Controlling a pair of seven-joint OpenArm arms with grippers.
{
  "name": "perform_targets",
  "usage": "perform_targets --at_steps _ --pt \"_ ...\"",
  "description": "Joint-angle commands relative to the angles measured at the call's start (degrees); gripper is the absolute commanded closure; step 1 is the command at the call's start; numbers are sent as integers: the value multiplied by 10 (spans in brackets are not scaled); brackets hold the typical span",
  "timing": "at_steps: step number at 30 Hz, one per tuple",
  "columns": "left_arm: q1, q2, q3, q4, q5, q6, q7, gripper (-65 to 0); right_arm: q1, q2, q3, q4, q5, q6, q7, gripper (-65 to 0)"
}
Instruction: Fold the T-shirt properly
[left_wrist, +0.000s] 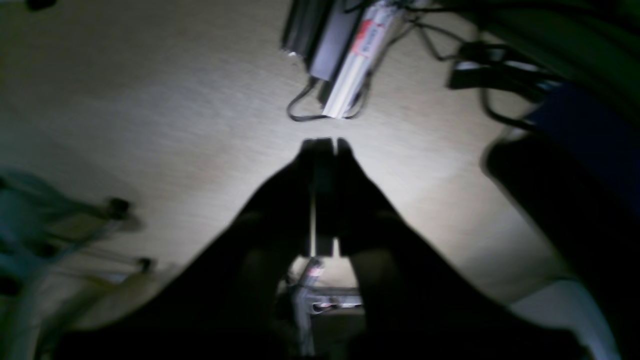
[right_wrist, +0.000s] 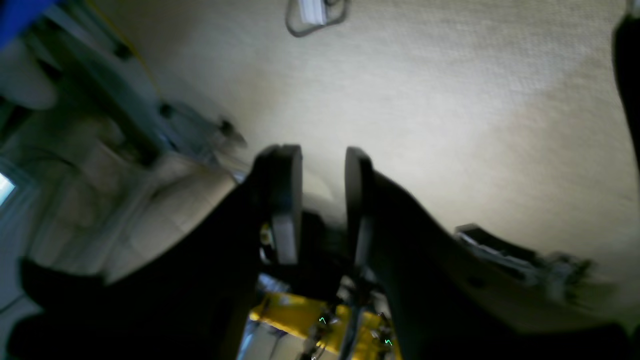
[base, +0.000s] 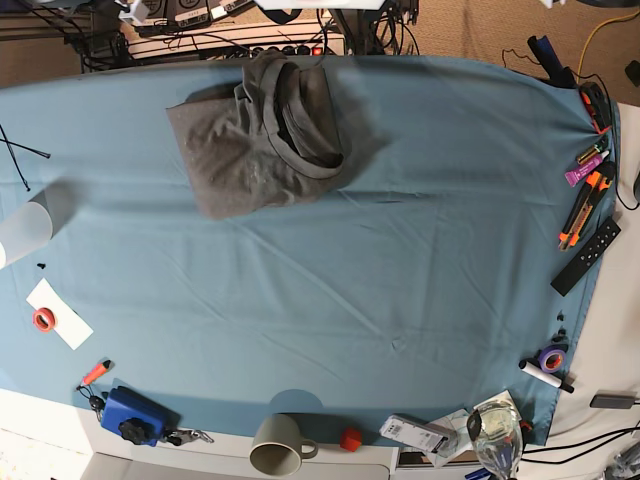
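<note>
Left gripper (left_wrist: 325, 145): jaws pressed together, empty, only floor beyond the tips. Right gripper (right_wrist: 322, 155): jaws parted, nothing between them. Neither arm shows over the table (base: 420, 250). The T-shirt (base: 260, 140) lies well away from both, bunched in a rough fold at the far edge, collar up. Judged: between folds or finishing. Next move calls for reaching back to square it.

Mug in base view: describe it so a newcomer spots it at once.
Start from the blue-teal cloth covering the table and go to its near edge, the bottom of the base view, slightly left of centre. The mug stands there, open mouth up, handle pointing right towards a small red block. It is the only round, grey-beige cup; the wine glass further right is clear.
</note>
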Motion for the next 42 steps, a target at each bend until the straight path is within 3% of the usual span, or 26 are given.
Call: perform_targets --at_steps 1,8,15,19,20,22,24,28,42 --pt "1 -4 7 -13 19 5 -14 0 3 8 -7 -2 -12 1 14 -157" --pt "-89 -4 69 -182 135 45 -151 0 85 8 -84 -110 -159 1 194 -157" --pt "-192 -3 142 -372 216 107 -264 0 203 8 -185 -276 -218 1 311 -157" --pt "-231 1 159 -459 265 122 -344 0 248 8 -253 -359 -266 1 455 -157" --pt "-238 1 159 -476 271 122 -370 0 255 7 -269 -376 -275 -11 500 -157" --pt "-249 1 159 -499 278 122 -419 0 263 5 -297 -403 -283 -67 580 -157" --pt "-255 1 159 -508 278 121 -444 0 265 -1 -319 -419 -297 -113 630 -157" --pt "-256 1 159 -500 278 120 -444 0 267 -13 -349 -431 -336 -161 648 -157" --pt "-256 1 159 -474 277 119 -444 0 280 -12 -365 -431 -335 -162 653 -157"
